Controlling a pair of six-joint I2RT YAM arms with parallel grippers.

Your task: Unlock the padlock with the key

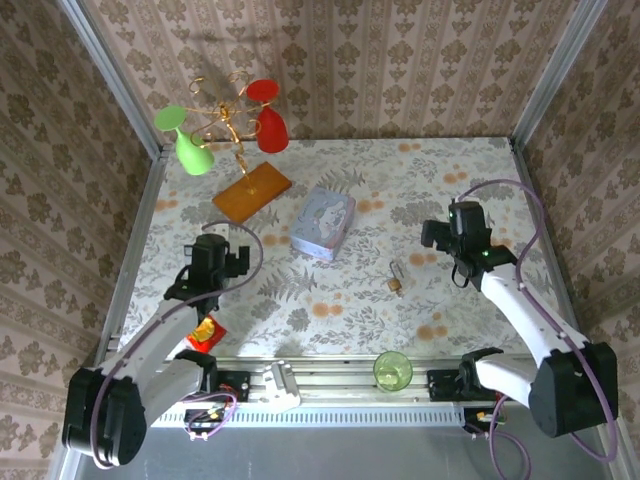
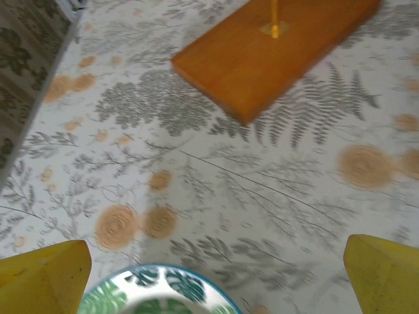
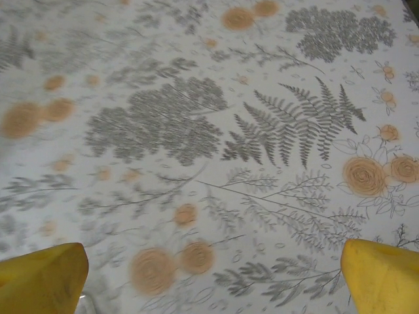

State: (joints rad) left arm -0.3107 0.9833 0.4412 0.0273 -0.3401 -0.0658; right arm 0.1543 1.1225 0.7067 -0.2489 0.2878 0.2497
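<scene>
1. Green glass [image 1: 392, 370], one, stands on the front rail between the two arm bases. One white block [image 1: 285, 385] lies on the same rail to its left.
2. One orange-red packet [image 1: 205, 335] lies just beside the left forearm.
3. Count on the flowered cloth [image 1: 340, 310]: one padlock [image 1: 397, 287], one pale blue tin [image 1: 324, 222], and one orange board [image 1: 251, 190]. The board carries a wire stand with one green and one red cup.
4. The padlock lies right of centre on bare cloth, well apart from the tin and from both grippers. A pale sliver [image 1: 396, 268] touches its far end: the shackle.
5. Papered walls close the left, back and right edges. Open cloth surrounds the padlock on every side.
6. The left arm reaches forward along the left side. The left gripper [image 1: 224, 236] is near the board's near corner, jaws spread wide and released. A round leaf-patterned rim [image 2: 157, 291] sits low between its yellow fingertips [image 2: 42, 278].
7. The right arm bends inward from its base. The right gripper [image 1: 433, 238] hangs over bare cloth beyond the padlock, jaws spread wide and released.
</scene>
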